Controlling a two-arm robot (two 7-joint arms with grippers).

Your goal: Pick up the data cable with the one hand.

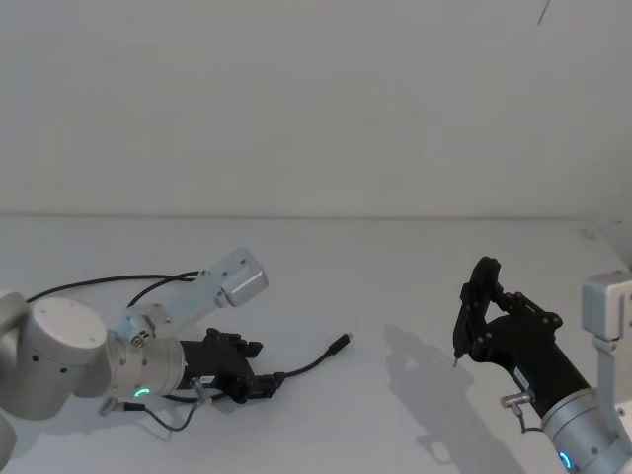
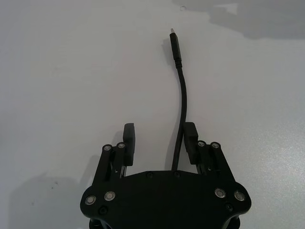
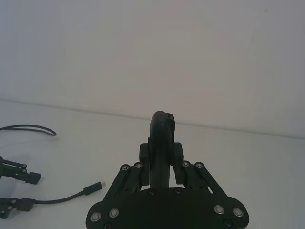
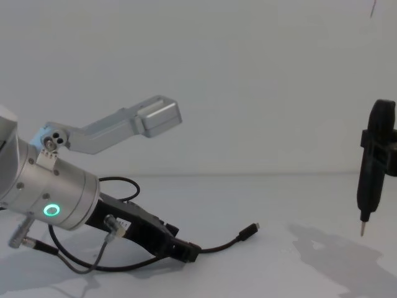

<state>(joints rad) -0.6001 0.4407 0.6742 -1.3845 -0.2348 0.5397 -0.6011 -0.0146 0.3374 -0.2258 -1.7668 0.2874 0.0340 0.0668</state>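
Fingers (image 2: 128, 136) of the left gripper (image 2: 159, 131) are spread apart, low on the white table (image 2: 71, 71). The black cable (image 2: 182, 90) lies flat between them, close beside one finger. Far to the side, the right gripper (image 3: 162, 152) squeezes a pointed tool (image 4: 371, 167) upright.

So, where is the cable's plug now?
Head view: the plug lies on the table near the middle, between the left gripper, whose open fingers straddle the cable, and the right gripper holding a tool.
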